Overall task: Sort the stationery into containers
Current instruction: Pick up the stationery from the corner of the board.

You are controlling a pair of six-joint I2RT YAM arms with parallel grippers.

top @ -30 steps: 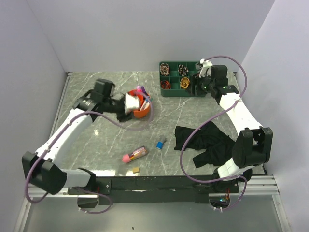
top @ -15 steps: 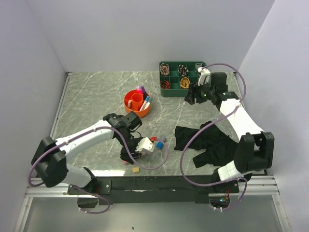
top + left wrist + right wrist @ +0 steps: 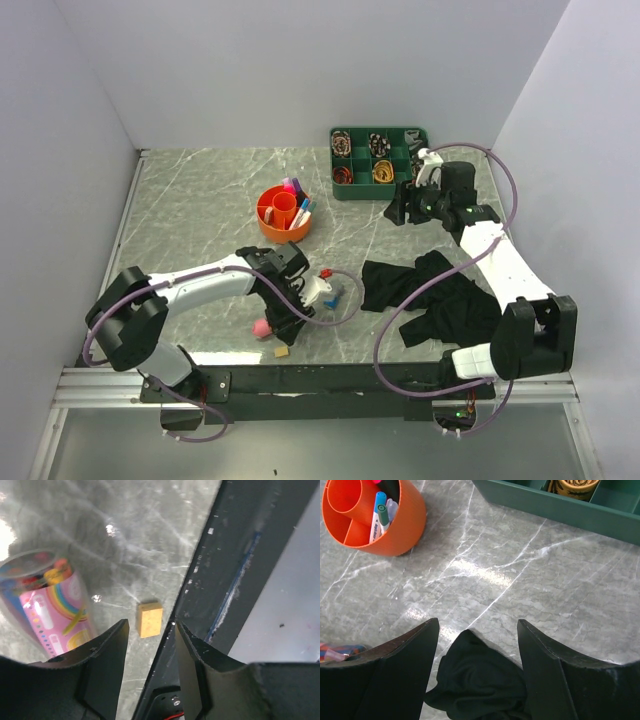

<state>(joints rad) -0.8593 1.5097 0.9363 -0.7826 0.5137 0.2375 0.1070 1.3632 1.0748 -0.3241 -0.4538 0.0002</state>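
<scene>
My left fingers hang spread over the beige eraser; the pink case lies just outside them, untouched I think. My right fingers spread above bare table near the black cloth, orange organiser well apart.

The white left arm lies low and bent inward, left gripper angled down, jaws partly apart. The right arm reaches far forward, right gripper jaws wide.
</scene>
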